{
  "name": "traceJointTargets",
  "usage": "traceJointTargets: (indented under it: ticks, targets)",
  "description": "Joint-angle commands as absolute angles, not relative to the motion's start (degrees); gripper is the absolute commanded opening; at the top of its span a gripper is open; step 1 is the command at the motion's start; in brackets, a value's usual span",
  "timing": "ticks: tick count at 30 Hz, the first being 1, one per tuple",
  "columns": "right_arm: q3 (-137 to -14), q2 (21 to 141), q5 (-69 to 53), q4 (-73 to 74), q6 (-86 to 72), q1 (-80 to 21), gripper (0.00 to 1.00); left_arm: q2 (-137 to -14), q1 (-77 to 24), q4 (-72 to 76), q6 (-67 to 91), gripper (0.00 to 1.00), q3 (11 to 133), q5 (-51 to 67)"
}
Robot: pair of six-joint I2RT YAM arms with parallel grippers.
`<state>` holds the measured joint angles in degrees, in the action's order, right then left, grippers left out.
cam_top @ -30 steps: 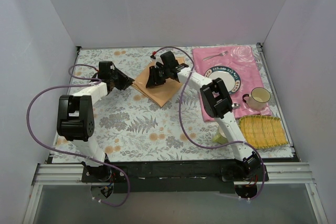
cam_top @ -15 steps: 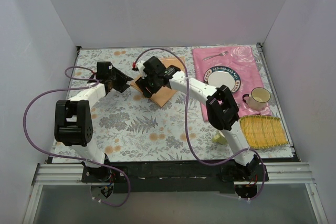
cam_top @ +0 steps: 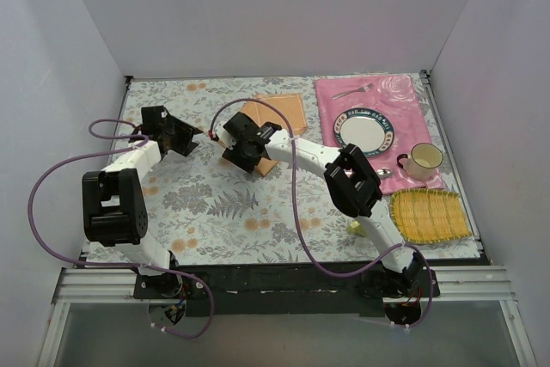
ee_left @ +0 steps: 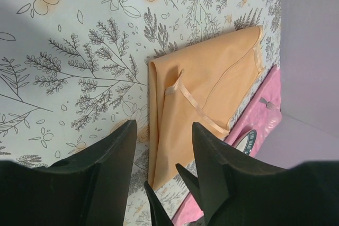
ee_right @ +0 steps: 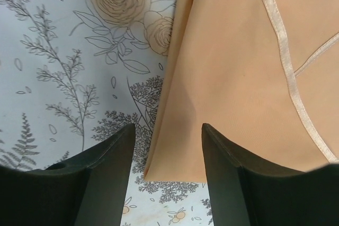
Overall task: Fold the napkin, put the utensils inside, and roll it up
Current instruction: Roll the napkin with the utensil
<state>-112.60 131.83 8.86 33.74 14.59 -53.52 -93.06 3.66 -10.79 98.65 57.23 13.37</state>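
Note:
The peach-orange napkin lies folded flat on the floral tablecloth; its stitched hem shows in the left wrist view and the right wrist view. My right gripper hovers open over the napkin's near left corner, gripping nothing. My left gripper is open to the napkin's left, its fingers pointing at the fold, empty. The fork lies at the far end of the pink placemat. The spoon is partly hidden by the right arm beside the cup.
A pink rose-print placemat at the right carries a blue-rimmed plate and a cream cup. A yellow woven mat lies nearer. White walls close in the table on three sides.
Both grippers have opened and let go of the napkin, which now lies folded. The left gripper drew back to the left; the right one moved nearer.

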Motion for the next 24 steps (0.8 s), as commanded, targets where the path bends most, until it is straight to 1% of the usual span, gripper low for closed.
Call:
traceJointTargets:
  ticks: [1, 5, 8, 11, 13, 14, 16, 17, 21, 23, 24]
  targets:
    - [-112.06, 132.54, 10.55, 32.70, 17.05, -53.26, 0.60, -90.35, 4.04, -11.07, 98.44, 0.46, 56.69, 14.94]
    - [-109.95, 132.80, 10.11, 31.03, 17.49, -53.26, 0.60, -90.70, 4.13, -10.90, 98.61, 0.47, 56.69, 15.38]
    - [-109.43, 133.68, 9.93, 30.76, 17.49, -53.17, 0.57, -91.58, 4.13, -10.81, 98.79, 0.51, 56.51, 16.52]
    - [-108.46, 134.21, 9.76, 29.89, 17.14, -53.26, 0.54, -92.20, 4.13, -10.72, 99.05, 0.57, 56.08, 17.05]
    - [-108.11, 134.65, 10.02, 29.36, 16.53, -53.26, 0.51, -92.81, 4.22, -10.63, 99.14, 0.59, 55.90, 17.66]
    - [-108.45, 135.00, 10.37, 29.62, 16.18, -53.26, 0.47, -93.07, 4.22, -10.63, 99.14, 0.60, 55.90, 18.10]
    - [-109.16, 135.70, 10.46, 29.97, 14.86, -53.26, 0.42, -93.77, 4.31, -10.02, 99.05, 0.61, 55.90, 19.85]
    - [-109.68, 135.96, 9.85, 30.32, 14.24, -53.17, 0.37, -94.13, 4.22, -9.67, 99.05, 0.63, 55.72, 20.47]
    - [-112.75, 136.84, 7.56, 32.16, 11.26, -52.91, 0.23, -94.66, 4.22, -9.23, 98.53, 0.64, 54.76, 22.06]
    - [-114.34, 137.19, 5.64, 33.13, 8.54, -52.30, 0.15, -94.31, 4.22, -8.88, 98.44, 0.64, 54.14, 22.67]
    - [-115.04, 137.37, 4.32, 33.92, 7.48, -52.12, 0.13, -94.13, 4.22, -8.79, 98.18, 0.64, 53.79, 22.68]
